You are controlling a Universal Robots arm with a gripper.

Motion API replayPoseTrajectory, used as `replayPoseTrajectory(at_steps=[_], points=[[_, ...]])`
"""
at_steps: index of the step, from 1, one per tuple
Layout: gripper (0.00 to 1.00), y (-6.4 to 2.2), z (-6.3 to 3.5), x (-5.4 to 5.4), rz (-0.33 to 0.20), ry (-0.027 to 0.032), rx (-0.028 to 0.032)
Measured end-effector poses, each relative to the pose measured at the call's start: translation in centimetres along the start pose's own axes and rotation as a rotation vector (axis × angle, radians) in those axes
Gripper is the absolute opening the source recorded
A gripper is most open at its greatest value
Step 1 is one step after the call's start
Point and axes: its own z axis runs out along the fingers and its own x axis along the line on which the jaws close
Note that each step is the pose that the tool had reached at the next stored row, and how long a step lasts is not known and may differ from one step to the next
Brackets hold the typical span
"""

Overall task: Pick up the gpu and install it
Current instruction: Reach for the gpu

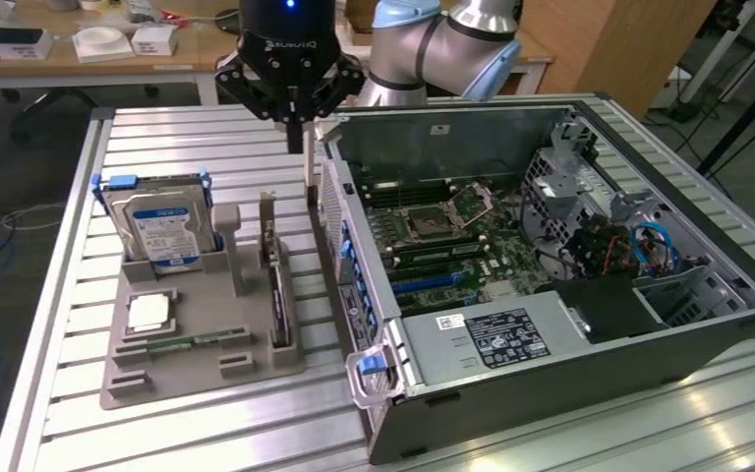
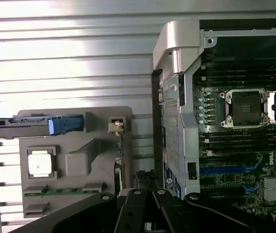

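The gpu (image 1: 276, 290) stands on edge in a slot of the grey holder (image 1: 201, 369), a thin dark card with its pale bracket at the far end. In the wrist view the gpu (image 2: 120, 162) shows edge-on beside the case wall. My gripper (image 1: 296, 143) hangs above the table behind the holder, by the rear corner of the computer case (image 1: 535, 393). It is shut with nothing between its fingers and does not touch the card. In the wrist view the gripper (image 2: 146, 206) sits over the gap between the holder (image 2: 82, 160) and the case.
A silver hard drive (image 1: 157, 231) with a blue label stands upright in the holder. A square processor (image 1: 149, 313) lies flat on it, and a green memory stick (image 1: 194, 343) stands on edge in its slots. The open case shows the motherboard (image 1: 450, 246) with its slots. A desk with boxes stands behind the table.
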Motion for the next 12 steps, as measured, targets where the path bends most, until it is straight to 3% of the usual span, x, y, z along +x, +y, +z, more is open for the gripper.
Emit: replayPoseTrajectory(at_steps=[12], points=[[0.11,-0.14,-0.05,1.8,0.000,0.0000,0.0000]])
